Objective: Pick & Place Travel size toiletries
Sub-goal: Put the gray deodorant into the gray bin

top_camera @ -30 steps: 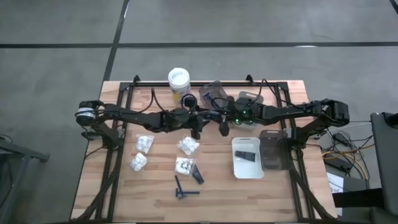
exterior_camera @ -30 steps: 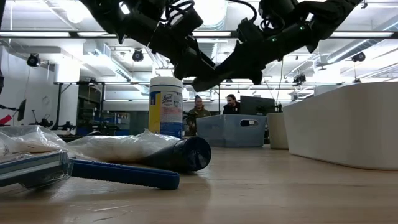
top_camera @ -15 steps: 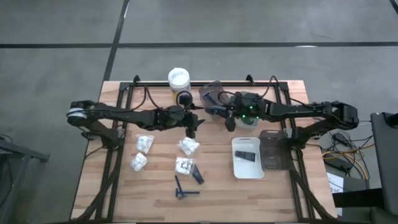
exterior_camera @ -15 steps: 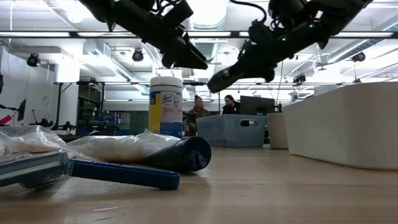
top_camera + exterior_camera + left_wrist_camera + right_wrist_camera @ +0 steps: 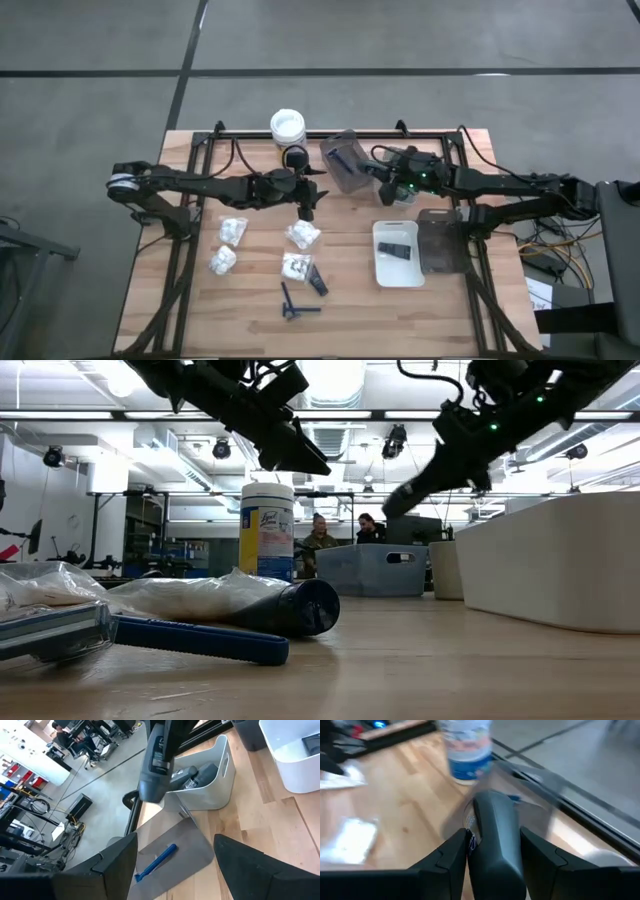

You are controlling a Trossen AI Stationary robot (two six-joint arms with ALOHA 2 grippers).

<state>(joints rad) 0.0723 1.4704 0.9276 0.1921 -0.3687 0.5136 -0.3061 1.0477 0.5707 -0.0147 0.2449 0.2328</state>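
My right gripper (image 5: 386,180) is shut on a dark grey oval bottle (image 5: 492,827), above a white tray (image 5: 220,780) near the far edge that holds more grey bottles. My left gripper (image 5: 307,206) hangs open over the table's middle, above white lumpy packets (image 5: 302,235), and touches nothing. More packets (image 5: 222,260), a black tube (image 5: 317,281) and a blue razor (image 5: 296,306) lie flat on the wood. Another blue razor (image 5: 155,862) lies in a grey tray (image 5: 345,163). My right gripper pinches the dark grey bottle between its two fingers (image 5: 451,855), which lie along the bottle's sides. The bottle's free end (image 5: 150,787) sticks out beyond the fingertips and points slanting down. It is lifted clear, above the white tray.
A white-lidded tub (image 5: 288,127) stands at the far edge beside the grey tray. A white tray (image 5: 398,262) with a black item and a grey tray (image 5: 441,242) sit on the right. Bare wood lies along the near edge. People sit in the room behind.
The two grippers stood close together over the table's middle, then parted. My right gripper has carried the grey bottle toward the right and far edge, over the white tray. My left gripper drew back slightly to the left, then stayed still.
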